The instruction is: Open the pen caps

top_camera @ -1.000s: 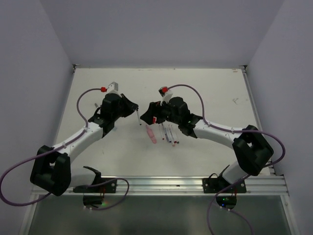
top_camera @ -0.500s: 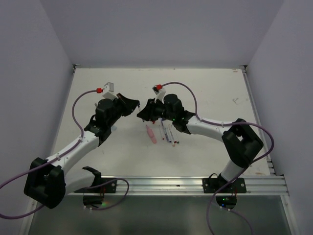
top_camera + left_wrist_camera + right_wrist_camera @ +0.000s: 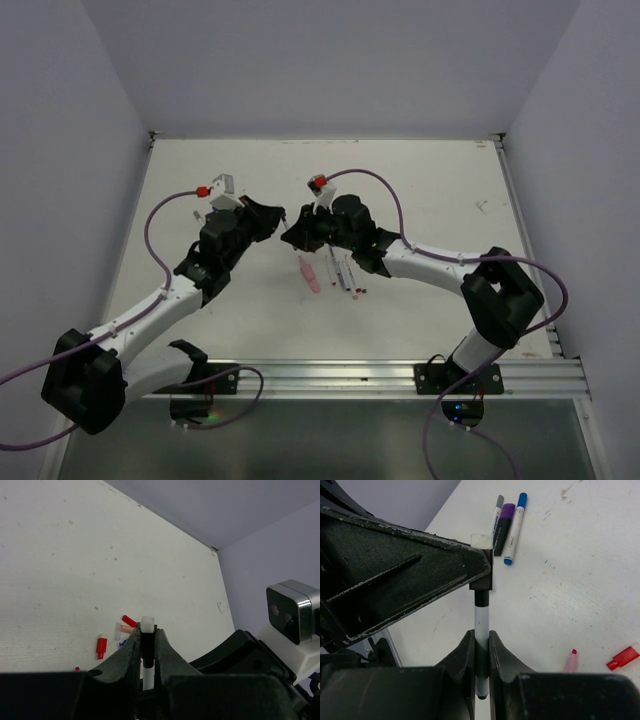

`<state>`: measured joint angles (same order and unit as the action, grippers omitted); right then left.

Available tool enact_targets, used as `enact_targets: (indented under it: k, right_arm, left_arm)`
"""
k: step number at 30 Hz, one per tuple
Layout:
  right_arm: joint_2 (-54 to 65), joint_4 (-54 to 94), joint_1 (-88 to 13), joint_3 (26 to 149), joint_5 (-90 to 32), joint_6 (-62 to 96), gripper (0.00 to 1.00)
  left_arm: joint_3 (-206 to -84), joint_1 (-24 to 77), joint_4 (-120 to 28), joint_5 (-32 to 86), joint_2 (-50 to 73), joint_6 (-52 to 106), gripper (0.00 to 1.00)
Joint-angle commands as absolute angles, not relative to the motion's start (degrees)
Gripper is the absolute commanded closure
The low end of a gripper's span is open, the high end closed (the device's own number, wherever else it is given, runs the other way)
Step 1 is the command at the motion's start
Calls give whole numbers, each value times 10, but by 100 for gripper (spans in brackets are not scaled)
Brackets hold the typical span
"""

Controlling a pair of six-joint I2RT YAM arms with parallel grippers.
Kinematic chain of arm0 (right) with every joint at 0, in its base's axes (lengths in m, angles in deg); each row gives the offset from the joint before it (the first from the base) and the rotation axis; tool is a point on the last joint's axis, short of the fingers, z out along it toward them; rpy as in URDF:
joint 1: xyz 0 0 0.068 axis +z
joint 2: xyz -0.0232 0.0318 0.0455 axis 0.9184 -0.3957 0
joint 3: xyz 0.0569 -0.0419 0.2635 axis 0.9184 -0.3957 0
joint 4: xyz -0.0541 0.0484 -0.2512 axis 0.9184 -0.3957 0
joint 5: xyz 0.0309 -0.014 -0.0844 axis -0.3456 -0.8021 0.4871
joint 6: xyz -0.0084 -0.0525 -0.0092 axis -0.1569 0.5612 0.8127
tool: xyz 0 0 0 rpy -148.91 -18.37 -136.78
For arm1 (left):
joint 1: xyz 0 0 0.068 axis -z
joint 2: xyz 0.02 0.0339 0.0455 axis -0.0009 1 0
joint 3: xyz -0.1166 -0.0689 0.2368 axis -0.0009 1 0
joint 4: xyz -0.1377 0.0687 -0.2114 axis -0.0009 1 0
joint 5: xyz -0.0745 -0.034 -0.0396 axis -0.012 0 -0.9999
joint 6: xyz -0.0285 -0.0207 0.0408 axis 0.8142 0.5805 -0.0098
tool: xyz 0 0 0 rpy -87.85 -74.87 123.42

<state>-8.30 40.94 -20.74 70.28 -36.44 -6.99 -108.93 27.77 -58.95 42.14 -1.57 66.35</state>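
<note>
The left gripper (image 3: 147, 639) pinches the cap (image 3: 481, 599); the right gripper (image 3: 481, 640) clamps the barrel (image 3: 481, 620), probably for pulling them apart.

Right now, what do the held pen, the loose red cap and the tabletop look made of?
The pen: smooth white plastic, slight sheen. The red cap: opaque moulded plastic, likely. The tabletop: matte white, finely ribbed, scuffed; laminate or painted board, can't tell.

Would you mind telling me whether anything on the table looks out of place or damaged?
Nothing looks damaged. A loose red cap lies on the table, off any pen, and a brownish smudge marks it. The left gripper and right gripper hold one pen between them.
</note>
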Motion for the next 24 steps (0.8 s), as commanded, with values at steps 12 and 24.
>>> enact_targets:
  k: [12, 24]
  right_arm:
    - [-34, 273, -178, 618, -274, -39, 100]
    - [-10, 542, -225, 517, -567, -112, 100]
  left_arm:
    - [-1159, 334, -732, 717, 1, 640, 100]
    - [-1105, 331, -862, 652, -22, 596, 100]
